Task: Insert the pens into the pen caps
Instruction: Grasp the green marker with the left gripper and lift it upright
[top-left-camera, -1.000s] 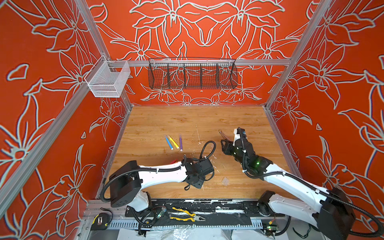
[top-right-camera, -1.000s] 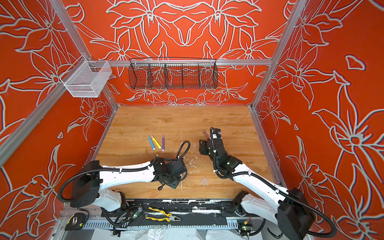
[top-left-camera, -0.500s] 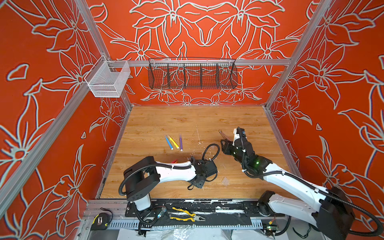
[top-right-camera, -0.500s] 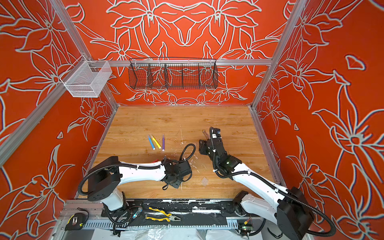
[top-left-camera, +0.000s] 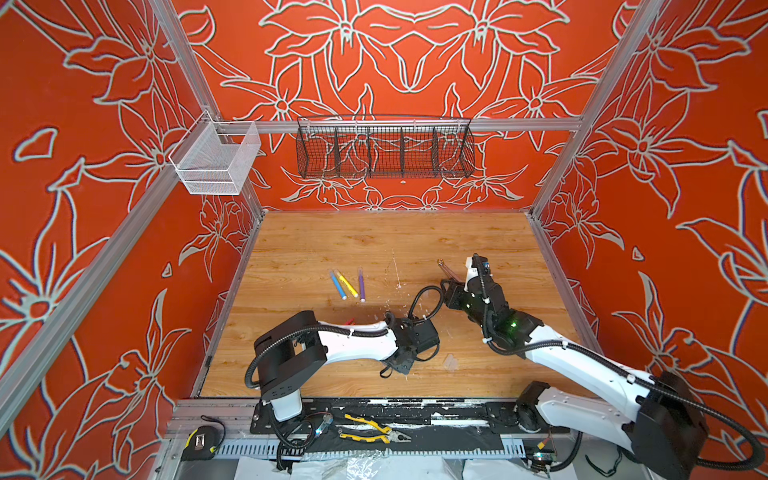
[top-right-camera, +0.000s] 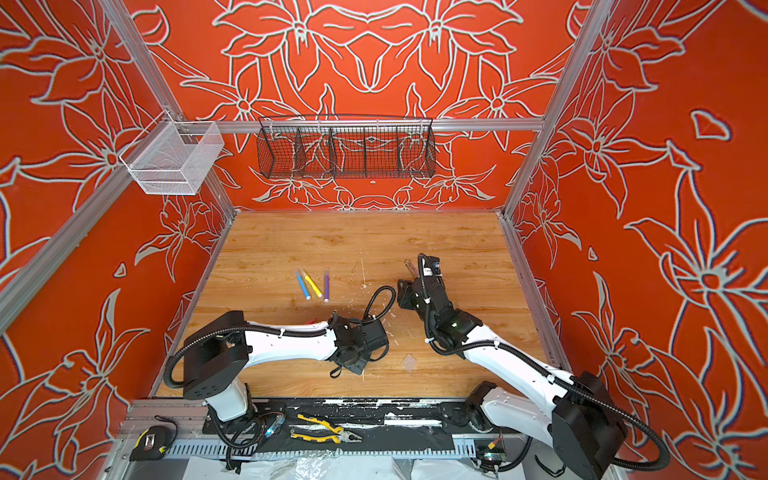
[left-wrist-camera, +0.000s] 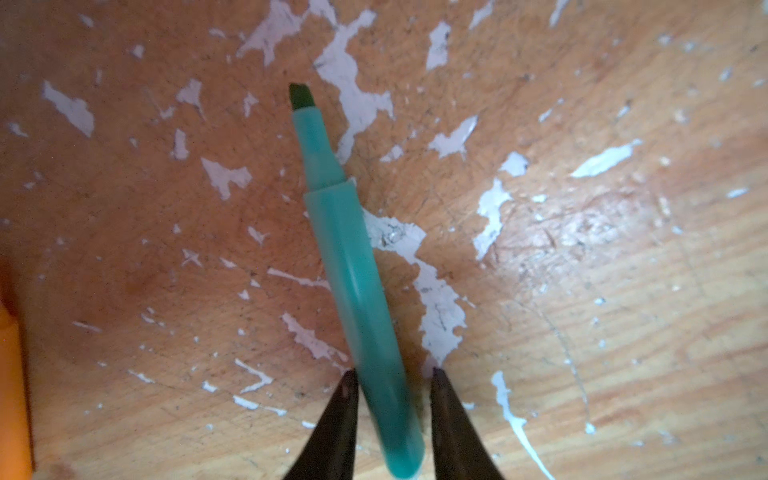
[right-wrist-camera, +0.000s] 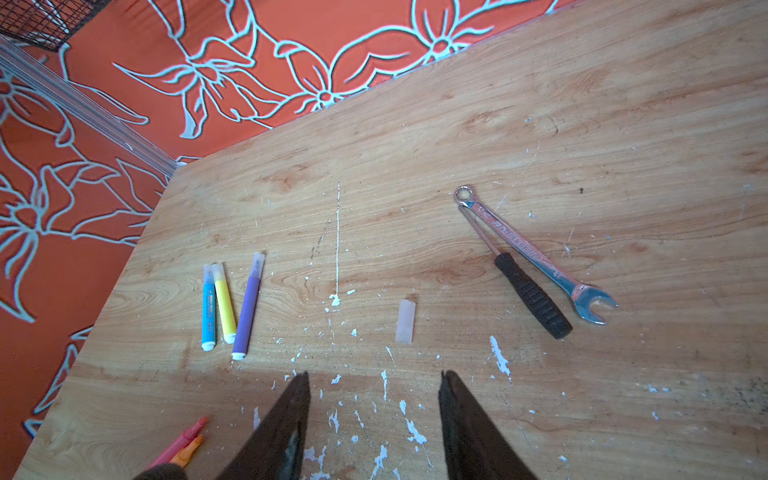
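Note:
In the left wrist view an uncapped green pen (left-wrist-camera: 357, 282) lies on the table. My left gripper (left-wrist-camera: 392, 372) stands open astride its rear end, with one finger against the barrel and a gap at the other. In both top views my left gripper (top-left-camera: 399, 368) points down at the table's front middle. The blue pen (right-wrist-camera: 209, 307), yellow pen (right-wrist-camera: 224, 305) and purple pen (right-wrist-camera: 248, 307) lie capped side by side. A loose clear pen cap (right-wrist-camera: 405, 321) lies beyond my right gripper (right-wrist-camera: 374, 374), which hangs open and empty above the table. Red and orange pens (right-wrist-camera: 183, 442) lie uncapped.
A wrench (right-wrist-camera: 536, 253) and a black-handled tool (right-wrist-camera: 532, 295) lie crossed at the right of the table. A small clear piece (top-left-camera: 451, 362) rests near the front. Yellow pliers (top-left-camera: 374, 430) and a tape measure (top-left-camera: 199, 440) sit off the front edge. Wire baskets (top-left-camera: 384, 151) hang on the back wall.
My left arm has swung to the right and lowered, and its jaws have narrowed round the green pen. The right arm has not moved.

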